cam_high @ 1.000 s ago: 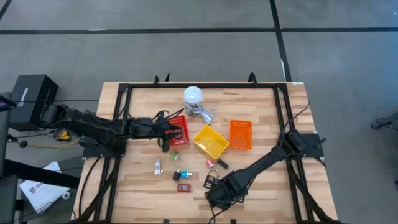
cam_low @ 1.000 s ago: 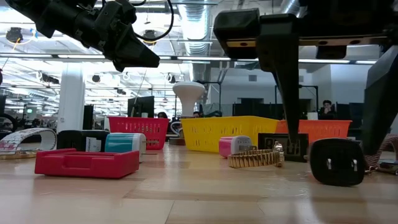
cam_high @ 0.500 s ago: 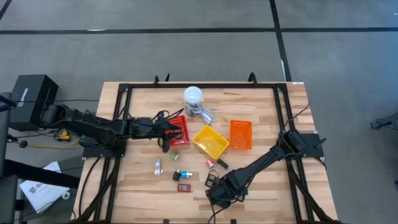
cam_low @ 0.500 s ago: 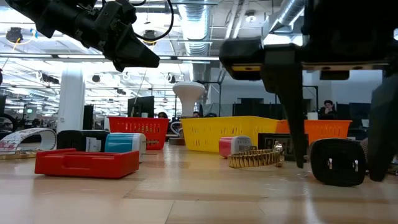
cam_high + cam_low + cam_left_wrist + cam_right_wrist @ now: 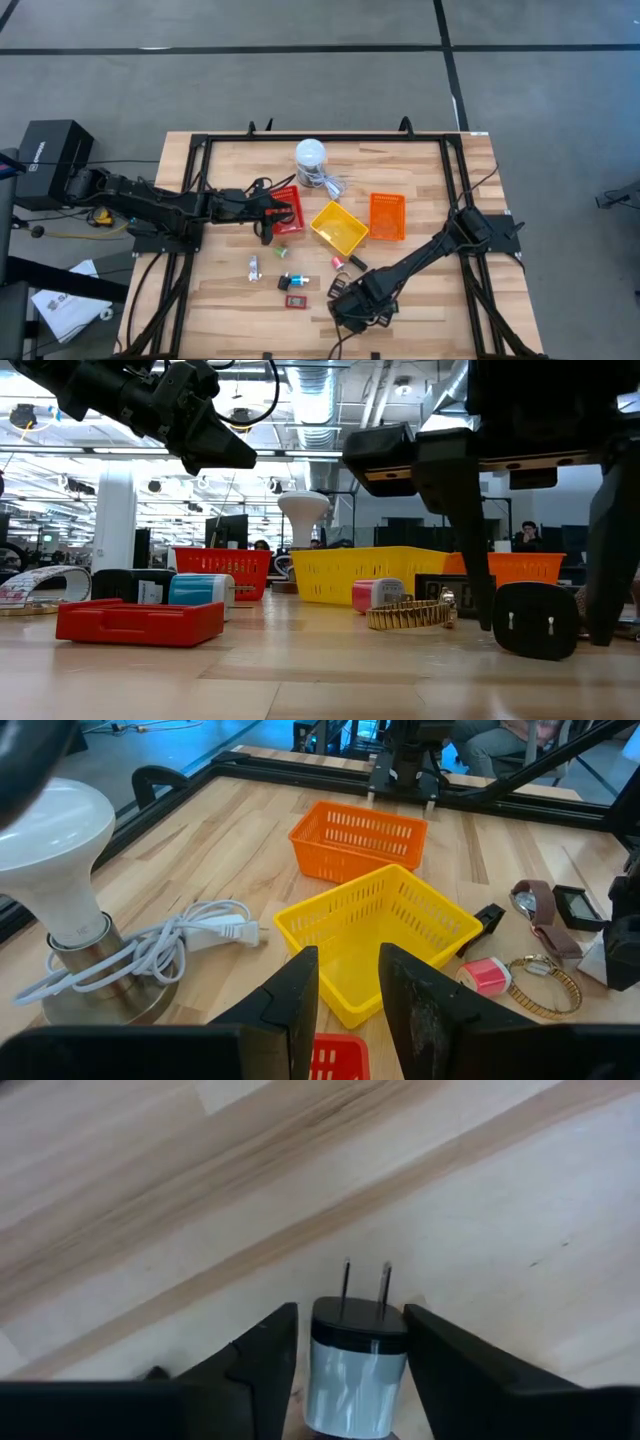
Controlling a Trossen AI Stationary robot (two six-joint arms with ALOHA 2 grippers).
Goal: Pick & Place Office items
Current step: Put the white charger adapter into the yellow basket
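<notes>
My right gripper is open and low over the near middle of the table. Its fingers stand on either side of a black plug adapter, which lies on the wood with its two prongs pointing away from the wrist. I see gaps on both sides in the low view. The other office items lie to its left: a gold watch band, a pink piece, a red box, a teal piece and a white piece. My left gripper hovers open and empty by the red tray.
A yellow tray and an orange tray sit mid-table beside the red one. A white lamp-like cylinder with a coiled cable stands toward the far edge. A black frame rails the table's sides. Bare wood lies near my right gripper.
My right gripper has sunk slightly lower, so both fingers now stand beside the black adapter. The adapter has turned slightly.
</notes>
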